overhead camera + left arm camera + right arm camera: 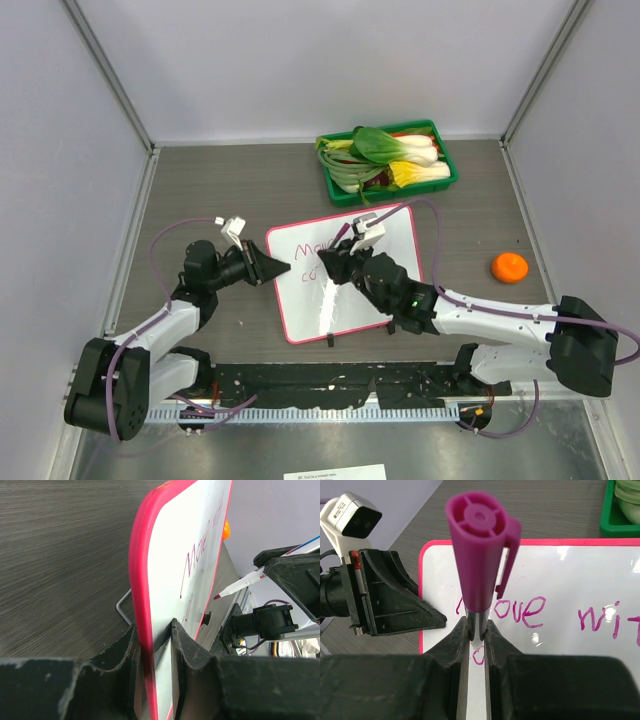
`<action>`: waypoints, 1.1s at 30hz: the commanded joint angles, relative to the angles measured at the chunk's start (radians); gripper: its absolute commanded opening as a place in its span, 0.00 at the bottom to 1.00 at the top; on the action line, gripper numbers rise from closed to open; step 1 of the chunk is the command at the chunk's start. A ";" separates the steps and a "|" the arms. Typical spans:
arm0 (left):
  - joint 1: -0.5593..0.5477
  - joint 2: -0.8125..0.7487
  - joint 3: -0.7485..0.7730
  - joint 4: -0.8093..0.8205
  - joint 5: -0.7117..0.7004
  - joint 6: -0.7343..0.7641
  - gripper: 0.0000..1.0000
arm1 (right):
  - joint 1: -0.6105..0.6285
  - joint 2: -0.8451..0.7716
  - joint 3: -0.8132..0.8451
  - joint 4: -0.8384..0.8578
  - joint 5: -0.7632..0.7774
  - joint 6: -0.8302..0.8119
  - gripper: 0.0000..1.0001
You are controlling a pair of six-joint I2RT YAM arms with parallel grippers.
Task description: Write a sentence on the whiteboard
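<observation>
Mid-worktop, toward the near edge, lies the whiteboard [300, 295]. Narrow-jawed left gripper [283, 267] pinches its left frame; right gripper [476, 628] clamped tight on a marker [479, 555] over the writing [522, 612].

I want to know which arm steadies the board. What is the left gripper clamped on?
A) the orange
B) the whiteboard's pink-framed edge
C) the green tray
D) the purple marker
B: the left wrist view shows the left gripper closed over the pink frame of the whiteboard, while the right gripper holds the marker.
</observation>
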 commanded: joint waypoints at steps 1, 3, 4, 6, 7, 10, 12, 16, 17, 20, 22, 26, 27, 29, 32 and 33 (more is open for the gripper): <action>0.003 0.004 -0.017 -0.045 -0.087 0.113 0.00 | -0.006 0.011 -0.005 0.050 0.038 -0.003 0.01; 0.001 0.004 -0.017 -0.045 -0.087 0.113 0.00 | -0.011 0.025 -0.011 0.056 0.047 0.004 0.01; 0.001 0.006 -0.017 -0.045 -0.087 0.112 0.00 | -0.011 0.028 -0.017 0.064 0.053 0.007 0.01; 0.001 0.006 -0.017 -0.045 -0.086 0.113 0.00 | -0.009 0.038 -0.034 0.094 0.057 0.014 0.01; 0.003 0.006 -0.016 -0.045 -0.086 0.112 0.00 | -0.012 0.041 -0.040 0.102 0.057 0.014 0.01; 0.003 0.004 -0.017 -0.045 -0.086 0.112 0.00 | -0.011 0.051 -0.048 0.110 0.061 0.021 0.01; 0.003 0.001 -0.017 -0.045 -0.086 0.113 0.00 | -0.011 0.053 -0.048 0.107 0.059 0.023 0.01; 0.003 -0.001 -0.017 -0.048 -0.086 0.113 0.00 | -0.011 0.041 -0.060 0.110 0.059 0.026 0.01; 0.003 -0.001 -0.017 -0.048 -0.087 0.115 0.00 | -0.009 0.039 -0.062 0.111 0.062 0.026 0.01; 0.001 0.001 -0.017 -0.048 -0.087 0.113 0.00 | -0.012 0.044 -0.053 0.108 0.067 0.024 0.01; 0.003 0.001 -0.017 -0.048 -0.087 0.115 0.00 | -0.012 0.045 -0.051 0.116 0.073 0.024 0.01; 0.001 0.002 -0.016 -0.048 -0.087 0.115 0.00 | -0.014 0.047 -0.039 0.120 0.091 0.020 0.01; 0.003 0.002 -0.015 -0.048 -0.087 0.115 0.00 | -0.012 0.050 -0.037 0.119 0.099 0.015 0.01; 0.001 0.001 -0.015 -0.048 -0.087 0.113 0.00 | -0.014 0.051 -0.034 0.120 0.105 0.014 0.01; 0.001 -0.001 -0.017 -0.048 -0.087 0.113 0.00 | -0.015 0.053 -0.033 0.114 0.105 0.012 0.01; 0.003 -0.001 -0.016 -0.048 -0.087 0.115 0.00 | -0.015 0.053 -0.033 0.107 0.105 0.015 0.01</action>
